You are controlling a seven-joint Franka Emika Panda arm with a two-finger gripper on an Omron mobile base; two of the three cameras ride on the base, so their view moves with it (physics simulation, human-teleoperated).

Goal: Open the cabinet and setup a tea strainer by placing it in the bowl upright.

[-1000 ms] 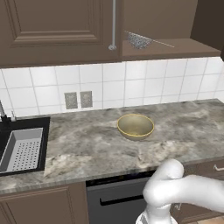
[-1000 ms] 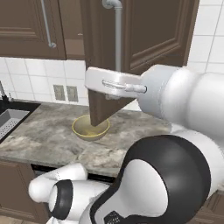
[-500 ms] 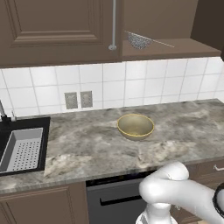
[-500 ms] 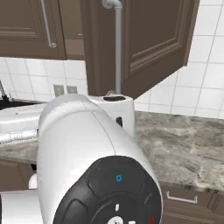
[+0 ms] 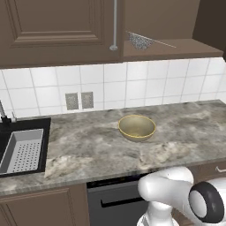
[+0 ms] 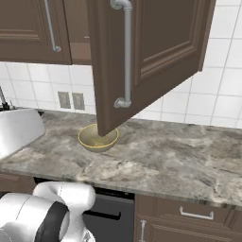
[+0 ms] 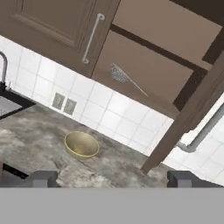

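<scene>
The dark brown wooden wall cabinet (image 6: pixel 142 52) has its right door swung wide open, with the long silver bar handle (image 6: pixel 126 54) facing out. Inside, on the lowest shelf, the small silver mesh tea strainer (image 5: pixel 141 40) lies with its thin wire handle pointing right. The round mustard-yellow bowl (image 5: pixel 137 127) sits on the grey marble counter (image 5: pixel 97 145), below the shelf and well apart from the strainer. The robot's two-finger gripper (image 7: pixel 111 179) has its dark tips spread wide, holding nothing. A black sink (image 5: pixel 20 150) with a grey holey tray sits at the left.
</scene>
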